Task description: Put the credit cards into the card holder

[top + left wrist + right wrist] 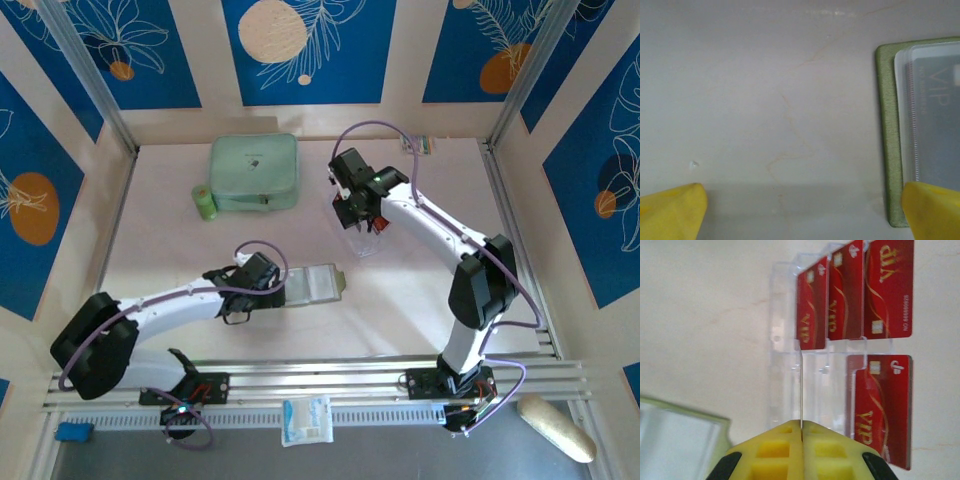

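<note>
The left gripper (801,205) hangs low over the table (740,100) with its jaws spread wide and nothing between them. The wallet (887,125) lies open and flat, its near corner under the right-hand fingertip. It stretches off to the right from there, its long axis running across the view. A grey card (940,115) sits in its clear pocket, crosswise on the wallet, with its "VIP" lettering running the same way.

Farther out, the right gripper (801,435) has its jaws pressed together on a pinched card (801,390). The card is seen edge-on as a thin line running straight ahead from the seam, and its colour cannot be told. It is held up above a clear tray (782,365). The red cards (882,410) are here too. One is just right of the jaws and three overlap in a row beyond the tips, all with their long axes pointing away from the jaws.

Farthest, ahead and to the left of those jaws, lie a mint case (253,172) and a small green roll (204,202).
</note>
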